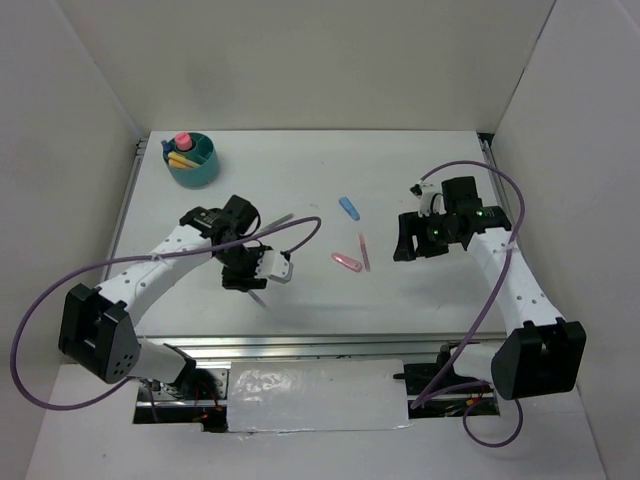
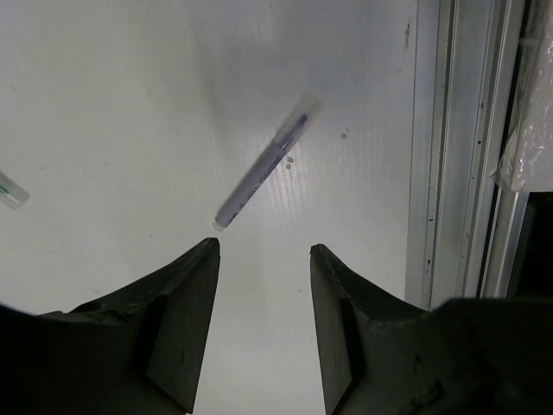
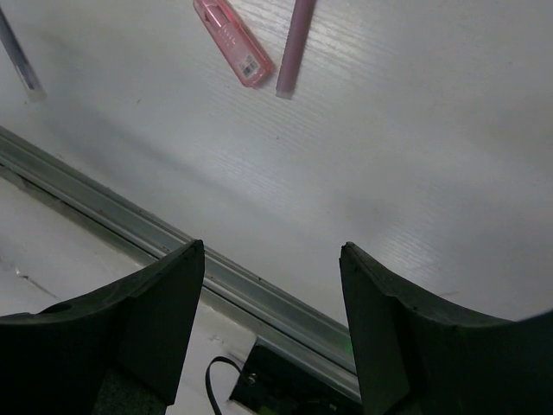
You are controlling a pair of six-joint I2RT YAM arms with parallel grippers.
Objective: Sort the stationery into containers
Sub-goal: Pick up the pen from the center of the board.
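Note:
My left gripper [image 2: 263, 249] [image 1: 247, 284] hangs open over the table with nothing between its fingers. A thin purple pen [image 2: 262, 171] [image 1: 259, 297] lies flat just beyond its fingertips, apart from them. My right gripper [image 3: 272, 251] [image 1: 415, 252] is open and empty too, above the table's near side. A pink clip [image 3: 233, 41] [image 1: 347, 262] and a thin pink pen [image 3: 294, 47] [image 1: 364, 252] lie side by side to its left. A small blue piece [image 1: 348, 207] rests farther back. The round teal tub [image 1: 193, 160] stands at the far left corner and holds a yellow highlighter [image 1: 181, 160] and a pink-topped item.
A metal rail [image 2: 441, 147] [image 3: 233, 277] runs along the table's near edge. White walls close in the back and sides. A pale thin item [image 1: 281, 217] lies behind the left gripper, and a green-tipped one [image 2: 10, 192] shows at the left wrist view's edge. Purple cables loop off both arms.

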